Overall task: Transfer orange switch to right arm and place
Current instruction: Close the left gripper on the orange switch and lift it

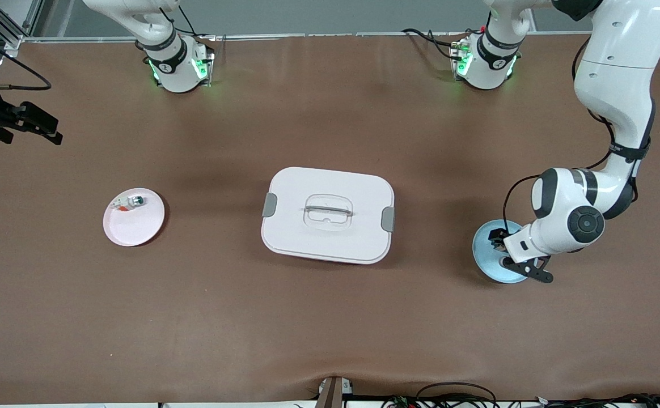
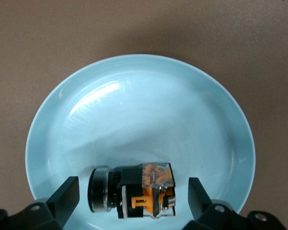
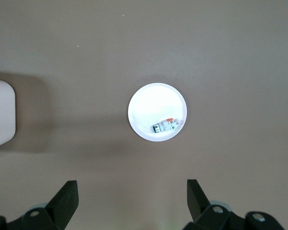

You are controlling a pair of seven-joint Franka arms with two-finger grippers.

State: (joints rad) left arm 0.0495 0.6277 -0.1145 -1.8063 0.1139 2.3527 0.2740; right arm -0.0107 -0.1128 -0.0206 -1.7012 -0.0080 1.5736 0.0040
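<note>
The orange switch [image 2: 132, 191] lies on its side in the pale blue plate [image 2: 134, 105], nearer the plate's middle than its rim; it is a small boxy part with a black body, an orange centre piece showing through a clear upper section, and a dark round collar with a bright metal ring at one end; the plate sits toward the left arm's end of the table [image 1: 330, 317], level with the white lidded container [image 1: 328, 214] at the table's middle; the left gripper [image 2: 133, 195] is down over this plate with its jaws released and spread wide, one finger [image 2: 64, 196] on either side of the switch, a gap visible between each finger and the part, so nothing is grasped; in the front view the left gripper [image 1: 520, 262] and wrist cover much of the plate [image 1: 486, 255]; the right gripper [image 3: 132, 197] is up in the air toward the right arm's end of the table, likewise released and holding nothing, its wrist view looking down on the white plate [image 3: 153, 103]; the right arm waits; that plate [image 1: 131, 226] carries a whitish small part [image 1: 128, 202] with a green cap and an orange-red tip, lying near the rim; the container's lid is on, with grey clasps at both ends and a handle in the centre
</note>
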